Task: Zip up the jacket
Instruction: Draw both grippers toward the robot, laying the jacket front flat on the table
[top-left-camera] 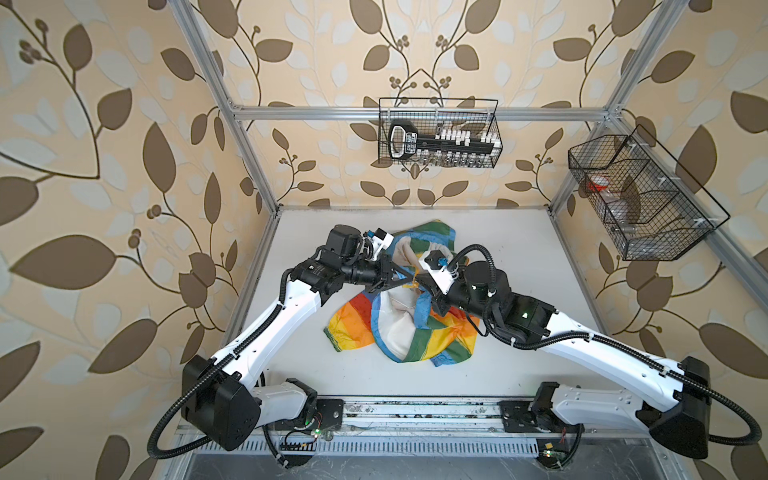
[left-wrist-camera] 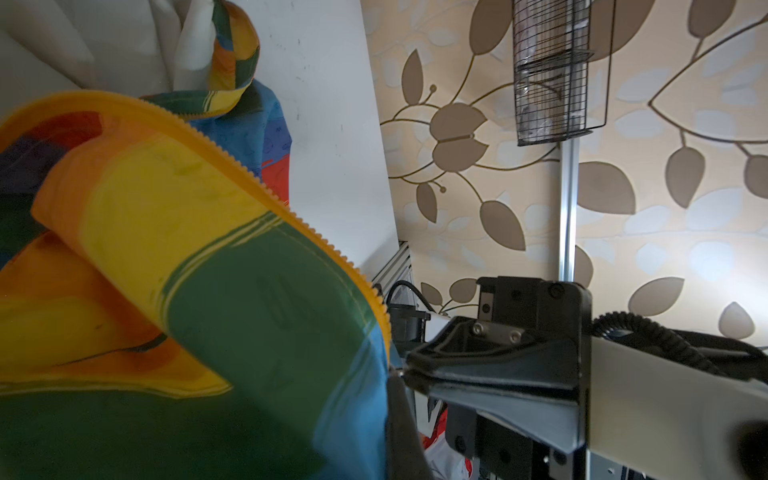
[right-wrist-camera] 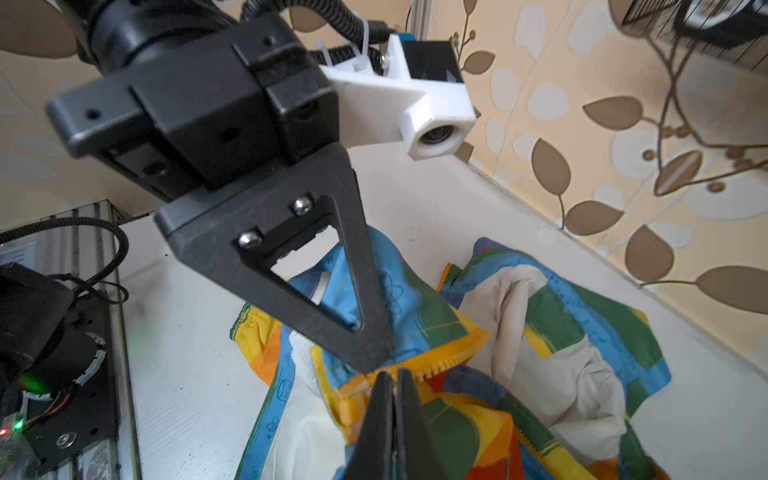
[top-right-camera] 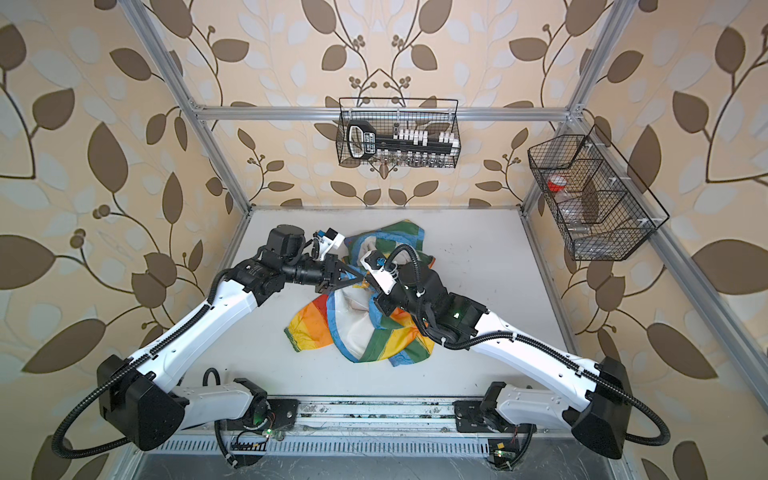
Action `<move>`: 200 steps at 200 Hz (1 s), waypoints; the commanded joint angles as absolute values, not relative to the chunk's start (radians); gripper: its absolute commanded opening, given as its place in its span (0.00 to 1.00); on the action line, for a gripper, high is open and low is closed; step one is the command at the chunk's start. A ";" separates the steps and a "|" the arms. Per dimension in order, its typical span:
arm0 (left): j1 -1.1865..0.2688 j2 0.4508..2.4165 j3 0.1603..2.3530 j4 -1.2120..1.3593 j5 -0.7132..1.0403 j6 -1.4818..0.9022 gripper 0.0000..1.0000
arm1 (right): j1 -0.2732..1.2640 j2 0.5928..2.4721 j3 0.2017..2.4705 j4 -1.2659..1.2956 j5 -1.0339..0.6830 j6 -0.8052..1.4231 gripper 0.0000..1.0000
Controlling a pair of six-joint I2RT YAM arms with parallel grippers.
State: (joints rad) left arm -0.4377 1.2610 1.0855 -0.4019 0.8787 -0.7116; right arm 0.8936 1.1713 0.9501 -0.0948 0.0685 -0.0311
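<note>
The jacket [top-left-camera: 415, 340] [top-right-camera: 365, 336] lies crumpled in the middle of the white table, its rainbow panels and off-white lining showing. Both grippers meet above its middle. My left gripper [top-left-camera: 410, 277] [top-right-camera: 361, 277] [left-wrist-camera: 397, 372] is shut on the blue and green hem beside the orange-yellow zipper teeth [left-wrist-camera: 291, 216]. Tip to tip with it, my right gripper [top-left-camera: 420, 283] [top-right-camera: 371, 286] [right-wrist-camera: 392, 374] is shut on the end of the zipper tape [right-wrist-camera: 436, 365]. The pinched edge is lifted well off the table. I cannot make out the slider.
A wire basket [top-left-camera: 438, 133] with a black tool hangs on the back rail. Another wire basket [top-left-camera: 640, 199] hangs on the right rail. Aluminium frame posts edge the table [top-left-camera: 519, 257]. The arms' mounting rail [top-left-camera: 415, 409] runs along the front.
</note>
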 commanded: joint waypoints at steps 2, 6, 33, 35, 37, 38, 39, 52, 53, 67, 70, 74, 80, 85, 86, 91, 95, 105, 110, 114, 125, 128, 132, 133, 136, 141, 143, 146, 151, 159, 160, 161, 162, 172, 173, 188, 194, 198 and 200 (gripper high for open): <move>-0.440 1.256 1.026 -0.516 0.933 -0.631 0.00 | 0.882 1.189 0.867 -0.048 0.124 0.004 0.00; -0.439 1.258 1.013 -0.519 0.925 -0.623 0.00 | 0.897 1.190 0.854 -0.035 0.119 0.007 0.00; -0.439 1.247 0.939 -0.523 0.854 -0.593 0.00 | 0.963 1.225 0.786 0.025 0.097 0.065 0.00; -0.439 1.245 0.933 -0.522 0.849 -0.591 0.00 | 0.964 1.228 0.781 0.031 0.096 0.072 0.00; -0.439 1.244 0.927 -0.522 0.842 -0.588 0.00 | 0.966 1.231 0.776 0.036 0.093 0.076 0.00; -0.439 1.243 0.924 -0.522 0.839 -0.586 0.00 | 0.968 1.233 0.774 0.040 0.092 0.078 0.00; -0.439 1.243 0.921 -0.522 0.835 -0.586 0.00 | 0.969 1.236 0.773 0.041 0.091 0.082 0.00; -0.439 1.238 0.882 -0.525 0.789 -0.573 0.00 | 0.978 1.270 0.745 0.076 0.078 0.114 0.00; -0.439 1.238 0.879 -0.526 0.786 -0.571 0.00 | 0.977 1.273 0.743 0.078 0.077 0.116 0.00; -0.439 1.239 0.837 -0.522 0.745 -0.567 0.00 | 0.991 1.315 0.724 0.112 0.056 0.142 0.00; -0.439 1.238 0.826 -0.517 0.739 -0.567 0.00 | 0.996 1.325 0.721 0.119 0.055 0.146 0.00; -0.439 1.238 0.812 -0.511 0.731 -0.570 0.00 | 1.001 1.338 0.719 0.126 0.058 0.152 0.00; -0.439 1.238 0.793 -0.504 0.713 -0.573 0.00 | 1.010 1.360 0.719 0.136 0.056 0.161 0.00; -0.439 1.236 0.780 -0.502 0.700 -0.574 0.00 | 1.016 1.377 0.719 0.145 0.051 0.168 0.00; -0.439 1.236 0.779 -0.502 0.698 -0.574 0.00 | 1.017 1.379 0.718 0.146 0.050 0.168 0.00; -0.439 1.235 0.767 -0.501 0.685 -0.571 0.00 | 1.025 1.396 0.722 0.150 0.047 0.176 0.00; -0.438 1.234 0.757 -0.501 0.675 -0.571 0.00 | 1.030 1.411 0.724 0.156 0.043 0.183 0.00; -0.439 1.225 0.739 -0.503 0.644 -0.571 0.00 | 1.044 1.443 0.728 0.172 0.031 0.197 0.00; -0.439 1.221 0.730 -0.503 0.633 -0.572 0.00 | 1.054 1.459 0.733 0.178 0.028 0.203 0.00; -0.439 1.217 0.723 -0.503 0.624 -0.573 0.00 | 1.059 1.471 0.736 0.182 0.026 0.210 0.00; -0.439 1.208 0.711 -0.512 0.593 -0.577 0.00 | 1.077 1.501 0.746 0.190 0.028 0.225 0.00; -0.439 1.205 0.710 -0.516 0.584 -0.579 0.00 | 1.080 1.511 0.749 0.192 0.028 0.229 0.00; -0.439 1.203 0.710 -0.522 0.575 -0.583 0.00 | 1.085 1.523 0.753 0.195 0.026 0.234 0.00; -0.439 1.202 0.710 -0.523 0.573 -0.584 0.00 | 1.085 1.525 0.754 0.196 0.026 0.235 0.00; -0.439 1.200 0.709 -0.527 0.564 -0.589 0.00 | 1.088 1.531 0.755 0.198 0.025 0.240 0.00; -0.439 1.196 0.710 -0.540 0.547 -0.597 0.00 | 1.092 1.541 0.759 0.202 0.026 0.246 0.00; -0.439 1.193 0.710 -0.543 0.539 -0.601 0.00 | 1.094 1.544 0.760 0.204 0.026 0.247 0.00; -0.439 1.190 0.712 -0.550 0.529 -0.608 0.00 | 1.095 1.550 0.761 0.205 0.026 0.251 0.00; -0.439 1.184 0.709 -0.557 0.514 -0.621 0.00 | 1.097 1.556 0.763 0.209 0.026 0.255 0.00; -0.439 1.168 0.700 -0.557 0.500 -0.645 0.00 | 1.100 1.564 0.765 0.216 0.027 0.259 0.00; -0.439 1.165 0.699 -0.556 0.499 -0.648 0.00 | 1.100 1.567 0.764 0.217 0.027 0.260 0.00; -0.439 1.163 0.697 -0.556 0.498 -0.651 0.00 | 1.100 1.568 0.764 0.217 0.028 0.260 0.00; -0.439 1.160 0.696 -0.556 0.497 -0.655 0.00 | 1.100 1.569 0.765 0.218 0.028 0.261 0.00; -0.439 1.134 0.675 -0.537 0.494 -0.684 0.00 | 1.100 1.577 0.770 0.221 0.029 0.264 0.00; -0.439 1.131 0.674 -0.535 0.493 -0.687 0.01 | 1.100 1.578 0.770 0.221 0.029 0.264 0.00; -0.439 1.096 0.657 -0.533 0.470 -0.708 0.04 | 1.100 1.588 0.780 0.224 0.030 0.265 0.00; -0.439 1.085 0.653 -0.538 0.460 -0.713 0.04 | 1.100 1.591 0.784 0.226 0.028 0.265 0.00; -0.439 1.081 0.649 -0.541 0.454 -0.714 0.04 | 1.100 1.593 0.786 0.226 0.029 0.267 0.00; -0.439 1.078 0.649 -0.544 0.451 -0.715 0.04 | 1.100 1.592 0.787 0.226 0.028 0.266 0.00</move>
State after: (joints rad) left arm -0.4393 1.1320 0.6670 -0.5194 0.5346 -0.6689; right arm 1.0981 1.5688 0.7612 0.2367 0.0181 0.2527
